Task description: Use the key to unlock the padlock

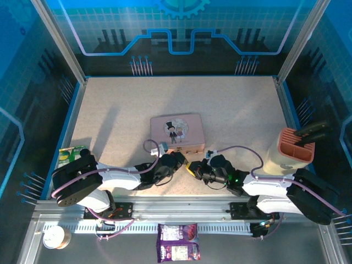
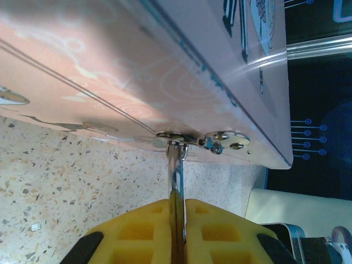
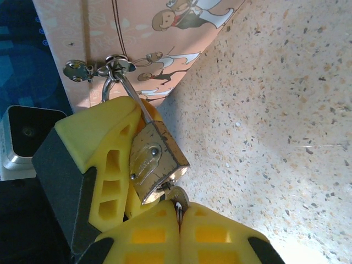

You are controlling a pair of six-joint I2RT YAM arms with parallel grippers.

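Note:
The brass padlock (image 3: 157,162) hangs by its silver shackle (image 3: 129,93) from the hasp (image 3: 113,69) on the front of the pink tin (image 1: 177,132). My left gripper (image 2: 177,206) is shut on the padlock, which appears edge-on as a shiny strip (image 2: 176,181) between its yellow fingers (image 3: 96,151). The small silvery key (image 3: 176,197) sits in the keyhole at the padlock's bottom, and my right gripper (image 3: 179,212) is shut on its head. Both grippers meet just in front of the tin (image 1: 190,168).
A terracotta holder with black tools (image 1: 297,144) stands at the right edge. A green packet (image 1: 71,155) lies at the left edge. A purple packet (image 1: 177,241) and a tape roll (image 1: 56,236) lie in front of the near rail. Speckled table (image 1: 231,110) stretches behind the tin.

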